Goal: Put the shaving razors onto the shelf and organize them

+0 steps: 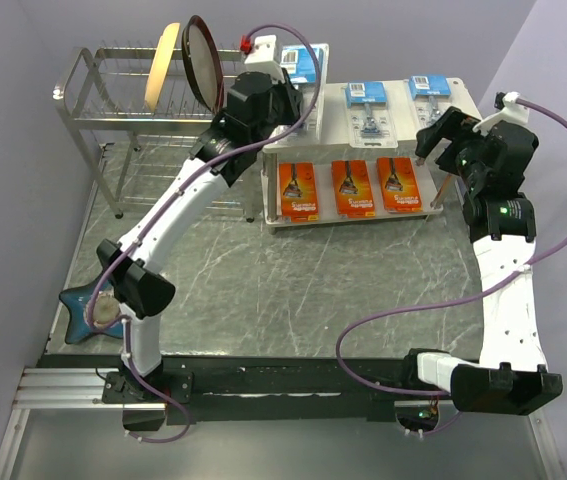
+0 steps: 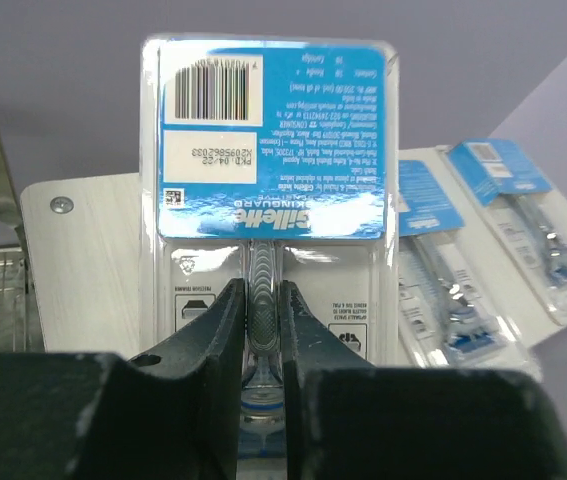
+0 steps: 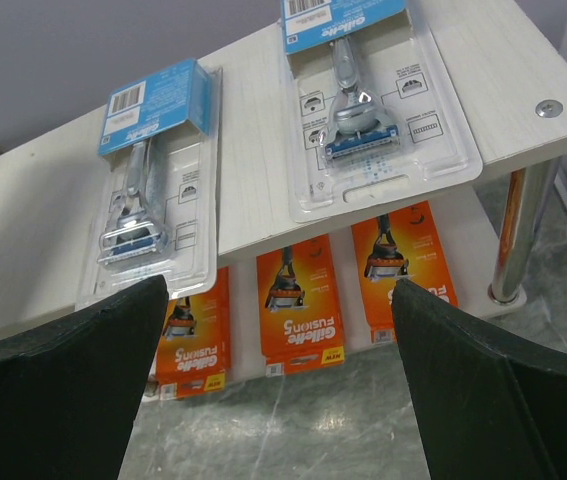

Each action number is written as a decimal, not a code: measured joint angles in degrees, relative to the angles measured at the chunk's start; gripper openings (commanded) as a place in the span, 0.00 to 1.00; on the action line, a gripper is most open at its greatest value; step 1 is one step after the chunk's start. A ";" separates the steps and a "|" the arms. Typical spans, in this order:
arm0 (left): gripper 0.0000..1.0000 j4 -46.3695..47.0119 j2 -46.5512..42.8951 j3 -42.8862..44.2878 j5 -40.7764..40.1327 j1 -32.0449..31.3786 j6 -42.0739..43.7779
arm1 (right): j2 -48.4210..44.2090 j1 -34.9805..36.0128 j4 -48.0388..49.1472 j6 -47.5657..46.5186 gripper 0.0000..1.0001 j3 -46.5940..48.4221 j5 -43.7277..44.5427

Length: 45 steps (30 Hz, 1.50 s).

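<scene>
Left wrist view: the left gripper [image 2: 263, 300] squeezes a clear razor pack [image 2: 268, 130] in mid-frame, maybe just above the shelf [image 2: 93, 250]. The right gripper [image 3: 281, 290] is wide apart. Past it, three orange packs [image 3: 301, 300] lie on the lower board, two clear packs [image 3: 363, 100] on top.

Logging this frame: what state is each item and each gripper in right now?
left gripper: shut on the held clear pack.
held clear pack: clamped between the fingers, not released.
right gripper: open, empty.
two other clear packs: lying flat on the shelf top board.
three orange packs: lying flat in a row on the lower board.
plates: standing on edge in the dish rack.
</scene>
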 measured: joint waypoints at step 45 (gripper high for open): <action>0.79 2.67 8.22 4.48 -21.68 -3.69 -4.26 | 0.33 -2.64 0.02 3.13 1.00 -2.56 -3.78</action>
